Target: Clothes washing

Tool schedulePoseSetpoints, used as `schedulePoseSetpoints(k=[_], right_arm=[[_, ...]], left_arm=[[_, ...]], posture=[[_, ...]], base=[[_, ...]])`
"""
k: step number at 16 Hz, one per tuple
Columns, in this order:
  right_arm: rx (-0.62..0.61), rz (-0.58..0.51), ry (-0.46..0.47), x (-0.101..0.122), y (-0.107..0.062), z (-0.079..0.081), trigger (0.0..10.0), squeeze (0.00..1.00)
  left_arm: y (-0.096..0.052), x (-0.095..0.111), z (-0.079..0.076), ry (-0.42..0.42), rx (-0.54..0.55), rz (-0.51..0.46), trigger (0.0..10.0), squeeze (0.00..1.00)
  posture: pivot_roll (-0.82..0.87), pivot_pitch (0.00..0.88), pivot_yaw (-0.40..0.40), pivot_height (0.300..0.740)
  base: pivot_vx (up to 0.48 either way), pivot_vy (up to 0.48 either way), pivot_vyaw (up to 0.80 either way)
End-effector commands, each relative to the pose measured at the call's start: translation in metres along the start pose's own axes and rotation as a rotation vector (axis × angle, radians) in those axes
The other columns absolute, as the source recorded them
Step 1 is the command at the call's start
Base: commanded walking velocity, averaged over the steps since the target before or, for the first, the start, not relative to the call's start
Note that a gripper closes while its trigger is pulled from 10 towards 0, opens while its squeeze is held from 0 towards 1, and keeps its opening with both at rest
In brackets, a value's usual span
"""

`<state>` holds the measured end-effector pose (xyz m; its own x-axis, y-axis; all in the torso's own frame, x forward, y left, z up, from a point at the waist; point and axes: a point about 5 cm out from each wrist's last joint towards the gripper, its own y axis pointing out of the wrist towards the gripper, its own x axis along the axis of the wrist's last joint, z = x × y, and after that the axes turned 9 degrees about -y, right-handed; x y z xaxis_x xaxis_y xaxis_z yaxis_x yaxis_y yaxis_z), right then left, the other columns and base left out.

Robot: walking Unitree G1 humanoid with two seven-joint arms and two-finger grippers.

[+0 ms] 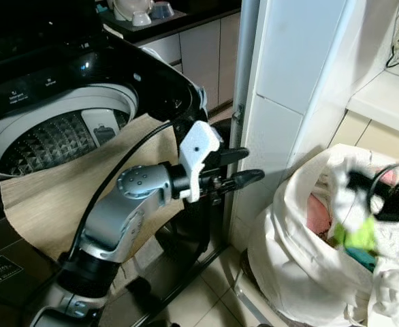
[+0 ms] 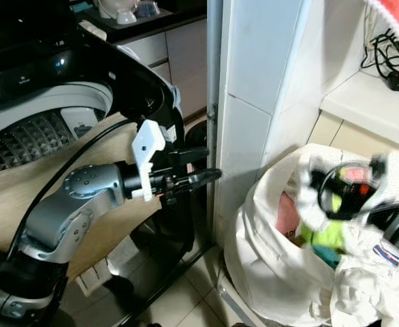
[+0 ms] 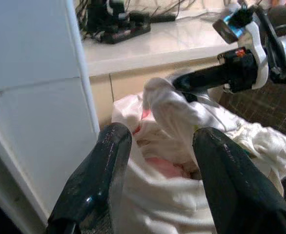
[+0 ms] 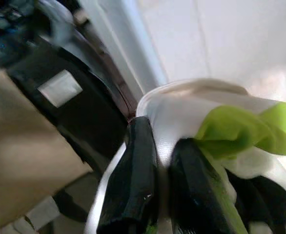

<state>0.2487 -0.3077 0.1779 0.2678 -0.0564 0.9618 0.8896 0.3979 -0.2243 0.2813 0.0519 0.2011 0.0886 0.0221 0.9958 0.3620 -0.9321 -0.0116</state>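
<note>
1. Far left: top-load washer (image 1: pixel 56 129), lid up, drum (image 1: pixel 50 143) open to view. A tan cloth (image 1: pixel 70 184) is draped over its front edge. I can't tell if any clothes are in the drum yet.

2. Centre: my left gripper (image 1: pixel 244 167) is held out between washer and the white tiled pillar (image 1: pixel 288 102). Fingers (image 3: pixel 101 170) are parted a fair bit w/ nothing between them. It's pointing toward the laundry, on the move.

3. Right of the pillar: white laundry bag (image 1: pixel 295 252) on the floor, mouth open, stuffed w/ clothes; pink, white and teal bits show.

4. Far right: my right gripper (image 2: pixel 353 194) is over the bag's mouth, blurred. In the right wrist view the fingers (image 4: pixel 138 170) are pinched nearly together on a white garment (image 4: pixel 182 112) that has a lime-green piece (image 4: pixel 240 129) bunched w/ it. The garment hangs just above the rest of the pile, close to or touching it; I can't say which.

5. Step in hand, as I read it: pulling one load item out of the bag, to go to the washer.

6. Next move calls for: lift clear so nothing else drags out, bring it to the left gripper, then hand it over. Risk: the garment snagging on the bag rim or slipping from the pinch.
</note>
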Motion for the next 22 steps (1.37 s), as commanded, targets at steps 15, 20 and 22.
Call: schedulePoseSetpoints(k=[15, 20, 22], right_arm=[[0.529, -0.361, -0.12, 0.119, 0.025, 0.121, 0.0, 0.0], [0.545, -0.36, -0.105, 0.117, 0.027, 0.128, 0.0, 0.0], [0.544, -0.361, -0.096, 0.116, 0.028, 0.129, 0.0, 0.0]], left_arm=[[0.046, 0.038, -0.021, -0.171, -0.074, -0.237, 10.0, 1.0], [0.046, 0.034, -0.022, -0.207, -0.095, -0.229, 0.0, 0.0], [0.046, 0.034, -0.021, -0.208, -0.092, -0.225, 0.0, 0.0]], posture=[[-0.13, 0.0, 0.066, 0.74], [-0.14, 0.0, 0.071, 0.74], [-0.13, 0.0, 0.071, 0.74]], base=[[0.0, 0.0, 0.0], [0.0, 0.0, 0.0], [0.0, 0.0, 0.0]])
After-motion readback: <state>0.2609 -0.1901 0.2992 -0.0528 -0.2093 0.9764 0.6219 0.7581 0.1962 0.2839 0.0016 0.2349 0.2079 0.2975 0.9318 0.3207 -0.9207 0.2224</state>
